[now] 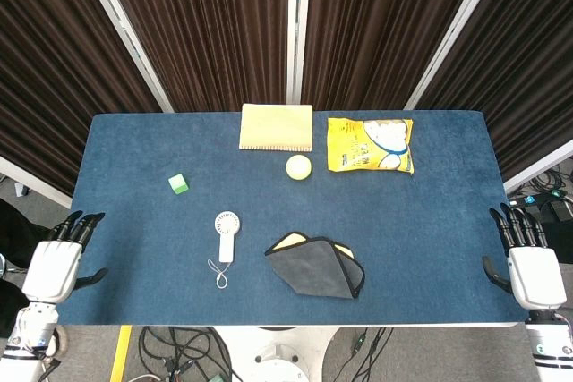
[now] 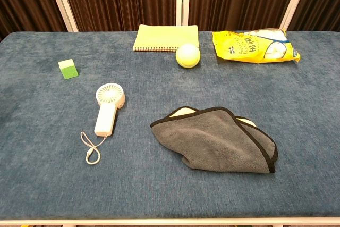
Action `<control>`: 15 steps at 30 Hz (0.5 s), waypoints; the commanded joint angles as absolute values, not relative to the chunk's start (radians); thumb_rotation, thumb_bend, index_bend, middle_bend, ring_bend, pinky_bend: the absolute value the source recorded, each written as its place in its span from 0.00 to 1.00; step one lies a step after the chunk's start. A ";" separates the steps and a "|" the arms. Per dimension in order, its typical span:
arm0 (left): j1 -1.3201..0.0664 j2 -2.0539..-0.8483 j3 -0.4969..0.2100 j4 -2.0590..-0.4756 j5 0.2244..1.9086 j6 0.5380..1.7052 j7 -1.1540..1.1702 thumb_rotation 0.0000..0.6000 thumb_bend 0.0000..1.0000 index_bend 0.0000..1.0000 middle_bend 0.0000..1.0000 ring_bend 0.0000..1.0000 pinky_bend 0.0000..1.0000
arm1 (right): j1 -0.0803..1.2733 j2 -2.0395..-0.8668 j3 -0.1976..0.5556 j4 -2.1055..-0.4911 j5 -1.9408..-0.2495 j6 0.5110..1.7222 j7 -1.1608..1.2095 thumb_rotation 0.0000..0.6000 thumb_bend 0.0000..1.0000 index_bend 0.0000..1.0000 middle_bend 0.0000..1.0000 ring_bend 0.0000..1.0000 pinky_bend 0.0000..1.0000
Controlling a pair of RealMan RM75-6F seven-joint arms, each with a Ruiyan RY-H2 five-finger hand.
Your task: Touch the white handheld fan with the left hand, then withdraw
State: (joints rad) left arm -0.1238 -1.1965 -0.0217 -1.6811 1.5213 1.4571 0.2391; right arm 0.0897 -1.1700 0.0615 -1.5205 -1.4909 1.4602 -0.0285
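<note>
The white handheld fan (image 1: 226, 233) (image 2: 108, 107) lies flat on the blue table, left of centre, round head pointing away, wrist cord trailing toward the front edge. My left hand (image 1: 59, 261) hovers at the table's front left corner, well left of the fan, fingers apart and holding nothing. My right hand (image 1: 530, 261) sits at the front right corner, likewise spread and empty. Neither hand shows in the chest view.
A grey folded cloth (image 1: 318, 266) (image 2: 218, 137) lies right of the fan. A small green block (image 1: 178, 184) (image 2: 68, 69) sits to the far left. At the back are a beige notebook (image 1: 277, 126), a yellow-green ball (image 1: 298, 166) and a yellow snack bag (image 1: 370, 145).
</note>
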 commanded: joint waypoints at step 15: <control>-0.133 -1.194 -0.021 -1.699 1.532 1.450 0.246 1.00 0.04 0.12 0.20 0.11 0.28 | 0.093 -1.174 0.058 -1.522 -1.495 1.453 -0.036 1.00 0.30 0.00 0.00 0.00 0.00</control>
State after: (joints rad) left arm -0.1325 -1.1933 -0.0203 -1.6986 1.5306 1.4492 0.2443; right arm 0.0931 -1.1736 0.0576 -1.5223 -1.4949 1.4532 -0.0356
